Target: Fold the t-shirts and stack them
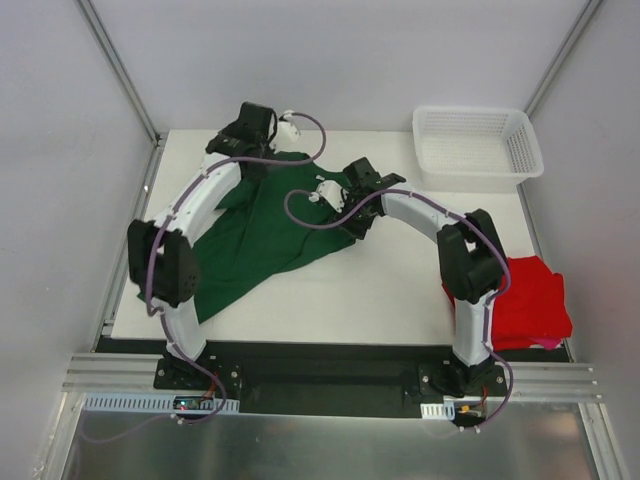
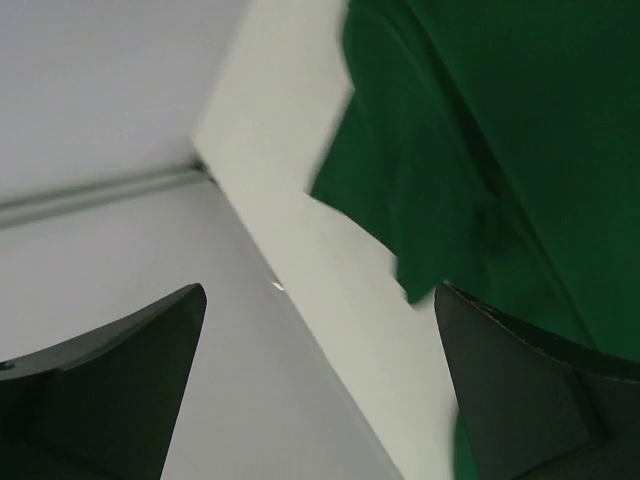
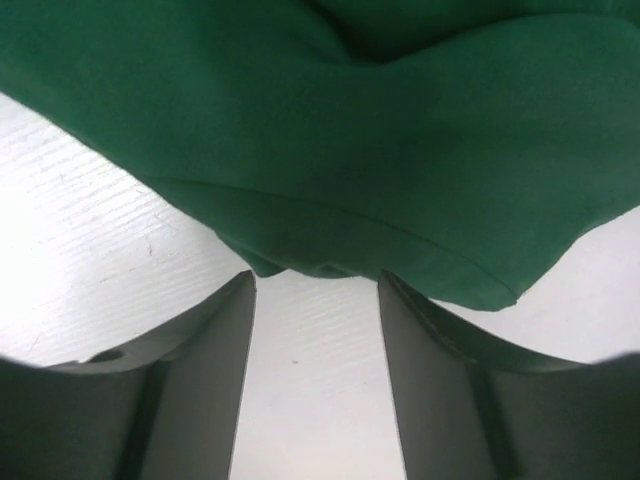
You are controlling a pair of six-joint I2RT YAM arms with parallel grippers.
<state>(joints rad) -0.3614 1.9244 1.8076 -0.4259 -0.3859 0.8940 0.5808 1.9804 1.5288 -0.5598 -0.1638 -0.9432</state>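
Table (image 1: 390,295): white board across the middle of the top view, arm bases bolted along its bottom edge.
Red t-shirt (image 1: 535,300): bunched in a soft heap at lower right of the top view, at the table's near right corner, partly hidden by the right arm; not yet folded, touched by neither gripper.
Green t-shirt (image 1: 262,238): spread loosely left of centre, slanting from lower left toward upper centre, creased and uneven; not yet a neat fold.
Right gripper (image 3: 317,283): jaws apart with bare table between them, low at the green shirt's right edge near centre of the top view; hem draped just past the fingertips, nothing pinched.
Left gripper (image 2: 320,295): jaws spread wide, holding nothing, at upper left of the top view over the shirt's far corner; loose green flap and table edge below.
Basket (image 1: 478,148): white mesh, upper right, well apart from both shirts.
Step in hand, by judgement: probably taking hold of the green shirt's edges to flatten or fold it.
Doing it well: get the hem fully between the fingers before closing; grip both sides level; lift together, lay edge onto edge, avoid dragging the cloth into a bunch.
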